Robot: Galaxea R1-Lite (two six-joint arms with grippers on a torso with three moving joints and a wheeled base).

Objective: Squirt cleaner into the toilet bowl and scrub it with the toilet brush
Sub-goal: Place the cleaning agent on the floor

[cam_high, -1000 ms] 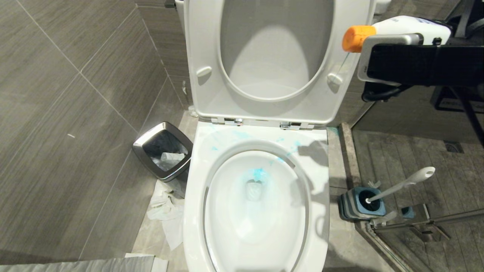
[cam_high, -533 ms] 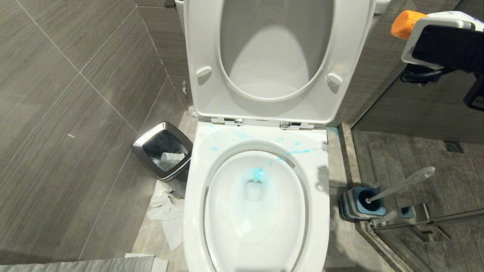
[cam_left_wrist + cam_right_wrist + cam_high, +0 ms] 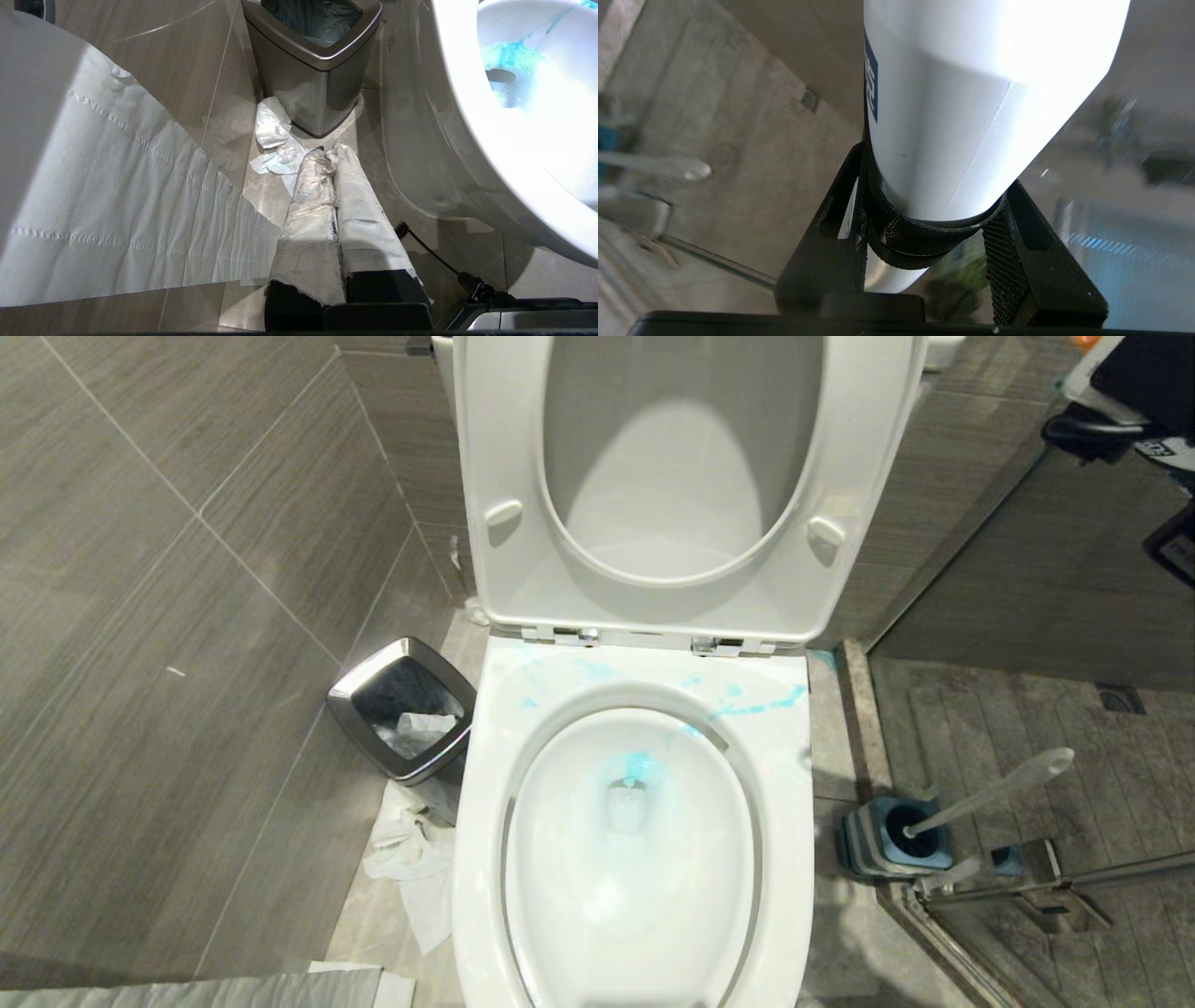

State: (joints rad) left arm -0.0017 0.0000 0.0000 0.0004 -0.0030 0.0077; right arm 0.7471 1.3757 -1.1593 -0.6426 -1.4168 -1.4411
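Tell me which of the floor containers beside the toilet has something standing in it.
The blue and grey brush holder holds the toilet brush; the steel-rimmed bin holds only crumpled paper.

I see a dark bin (image 3: 403, 709) with a shiny rim on the floor by the grey wall (image 3: 168, 569). Crumpled white paper (image 3: 411, 859) lies beside the bin. A long paper sheet (image 3: 107, 196) hangs near my wrist.
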